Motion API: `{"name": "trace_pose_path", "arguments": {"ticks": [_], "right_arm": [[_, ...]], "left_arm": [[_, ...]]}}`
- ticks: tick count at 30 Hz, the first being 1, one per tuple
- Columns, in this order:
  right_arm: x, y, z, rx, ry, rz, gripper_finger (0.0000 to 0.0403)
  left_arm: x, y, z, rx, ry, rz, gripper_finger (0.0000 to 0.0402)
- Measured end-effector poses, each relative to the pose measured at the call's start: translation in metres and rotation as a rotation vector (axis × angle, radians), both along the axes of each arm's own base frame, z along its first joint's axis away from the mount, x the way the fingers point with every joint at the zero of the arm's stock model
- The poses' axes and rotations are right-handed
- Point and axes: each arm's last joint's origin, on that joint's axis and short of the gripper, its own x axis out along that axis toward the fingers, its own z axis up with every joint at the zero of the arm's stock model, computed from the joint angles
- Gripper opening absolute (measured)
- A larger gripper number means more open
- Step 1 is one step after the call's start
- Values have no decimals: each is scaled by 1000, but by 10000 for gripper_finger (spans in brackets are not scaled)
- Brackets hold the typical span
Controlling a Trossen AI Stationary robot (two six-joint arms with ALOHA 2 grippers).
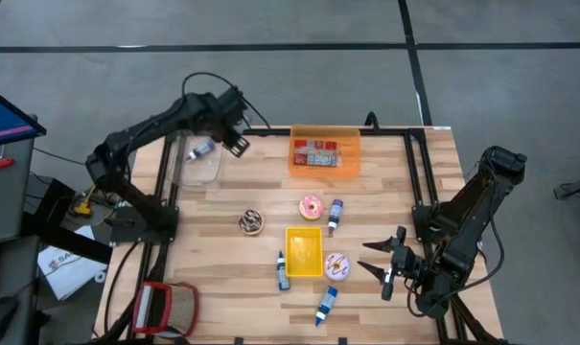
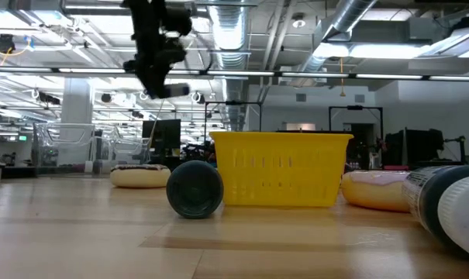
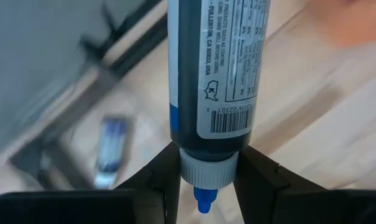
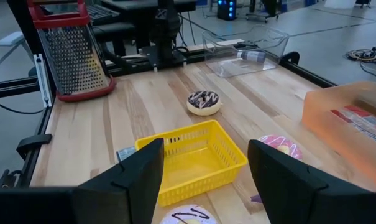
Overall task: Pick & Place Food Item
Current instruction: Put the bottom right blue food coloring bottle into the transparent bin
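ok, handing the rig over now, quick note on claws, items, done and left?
Left claw: shut on an icing tube, raised over the clear container at the table's far left.
Right claw: open, empty, waiting at the near right.
Yellow basket empty; three donuts and three more tubes loose around it.
Done: tube lifted. Left: release it, then, likely, the loose items.

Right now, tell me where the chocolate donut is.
In the high view the chocolate donut lies left of centre on the table, up-left of the yellow basket, left of the pink donut.
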Motion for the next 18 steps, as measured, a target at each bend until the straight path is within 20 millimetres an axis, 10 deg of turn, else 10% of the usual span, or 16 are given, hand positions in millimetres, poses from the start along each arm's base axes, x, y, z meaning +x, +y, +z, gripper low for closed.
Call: {"name": "trace_pose_path", "arguments": {"ticks": [18], "right_arm": [[-1, -2, -1, -31, 14, -2, 226]], "left_arm": [[-53, 35, -30, -238, 225, 317, 107]]}}
